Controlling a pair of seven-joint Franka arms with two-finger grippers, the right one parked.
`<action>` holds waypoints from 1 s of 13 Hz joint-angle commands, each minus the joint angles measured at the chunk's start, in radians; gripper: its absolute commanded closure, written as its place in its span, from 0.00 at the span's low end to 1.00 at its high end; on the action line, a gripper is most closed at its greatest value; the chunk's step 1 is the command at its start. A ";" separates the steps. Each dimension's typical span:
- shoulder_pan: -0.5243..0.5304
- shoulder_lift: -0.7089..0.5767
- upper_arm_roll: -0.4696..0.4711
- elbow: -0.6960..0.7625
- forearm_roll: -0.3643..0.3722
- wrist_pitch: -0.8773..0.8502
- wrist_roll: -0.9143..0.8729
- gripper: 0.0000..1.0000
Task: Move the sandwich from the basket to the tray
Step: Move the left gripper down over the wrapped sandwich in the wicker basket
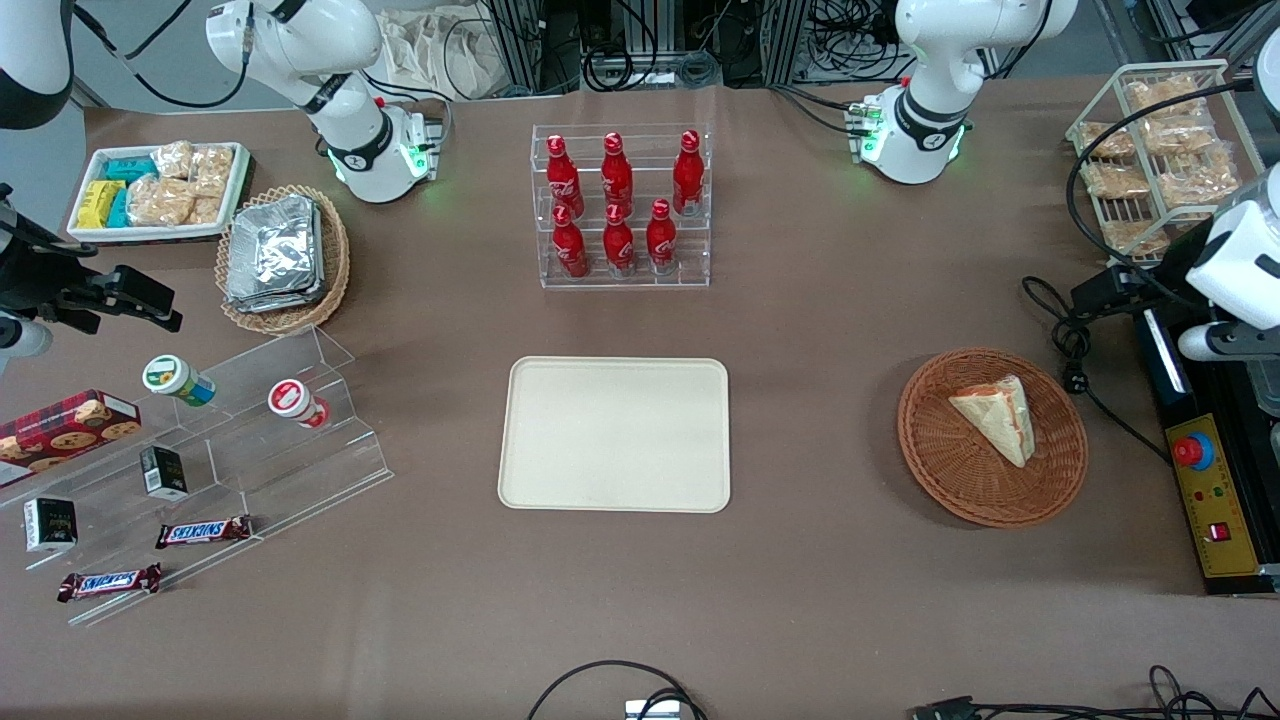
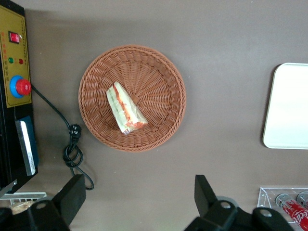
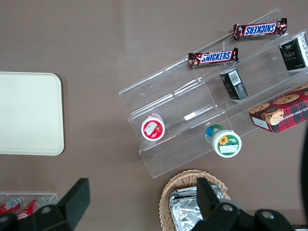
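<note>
A: The tray [image 1: 615, 434] sits bare at the table's middle; the basket [image 1: 945, 478], toward the working arm's end, holds the sandwich [image 1: 996, 413]

B: The gripper [image 2: 137, 204] hovers high above, fingers wide, empty. Approach step: descend and straddle the wedge

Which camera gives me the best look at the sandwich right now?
The left wrist view: the open gripper hangs above the basket, looking straight down on the whole sandwich and its filling edge. The front view shows the sandwich smaller. The right wrist view does not show it.
</note>
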 commanded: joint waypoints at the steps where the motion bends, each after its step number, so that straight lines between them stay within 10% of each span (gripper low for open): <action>1: -0.013 0.036 0.005 0.046 0.002 -0.032 0.011 0.00; 8: -0.007 0.122 0.009 0.022 0.028 0.016 -0.037 0.00; 13: 0.045 0.145 0.022 -0.222 0.032 0.302 -0.478 0.00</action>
